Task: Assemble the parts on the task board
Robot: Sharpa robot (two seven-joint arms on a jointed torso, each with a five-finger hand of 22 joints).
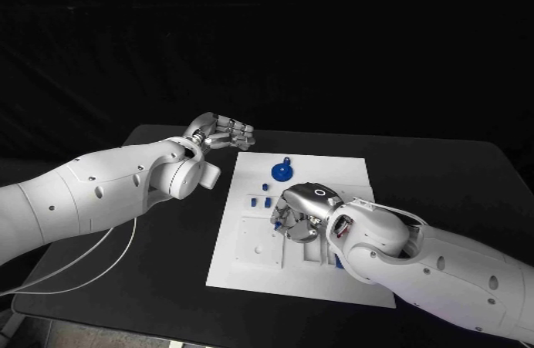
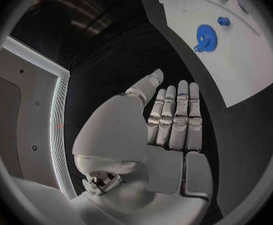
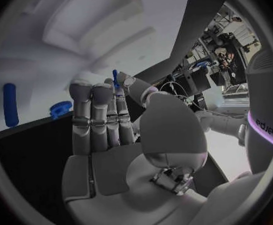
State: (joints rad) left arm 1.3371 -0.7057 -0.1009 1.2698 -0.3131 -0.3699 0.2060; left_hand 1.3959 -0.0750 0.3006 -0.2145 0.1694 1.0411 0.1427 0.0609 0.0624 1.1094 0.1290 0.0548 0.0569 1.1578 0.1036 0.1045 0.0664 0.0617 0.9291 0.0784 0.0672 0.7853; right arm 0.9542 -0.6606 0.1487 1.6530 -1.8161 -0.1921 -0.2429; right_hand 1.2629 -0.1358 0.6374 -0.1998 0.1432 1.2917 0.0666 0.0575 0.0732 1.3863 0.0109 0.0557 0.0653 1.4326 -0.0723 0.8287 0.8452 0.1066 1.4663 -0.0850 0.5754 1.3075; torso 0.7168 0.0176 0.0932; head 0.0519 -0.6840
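Observation:
The white task board (image 1: 334, 286) lies in the middle of the black table. A blue gear (image 1: 282, 170) sits near its far edge, with small blue parts (image 1: 261, 202) below it. My right hand (image 1: 299, 213) hovers low over the board's middle. In the right wrist view a thin blue part (image 3: 114, 78) stands pinched between the thumb and a fingertip of my right hand (image 3: 105, 130), with the gear (image 3: 60, 109) and a blue peg (image 3: 10, 111) beyond. My left hand (image 1: 223, 134) hangs off the board's far left corner. In its wrist view, my left hand (image 2: 171, 125) holds nothing, fingers straight; the gear (image 2: 204, 36) is ahead.
Another blue piece (image 1: 337, 261) shows on the board beside my right forearm, partly hidden. A white cable (image 1: 78, 275) trails from my left arm over the table's left side. Bare black table (image 1: 445, 170) lies right of the board.

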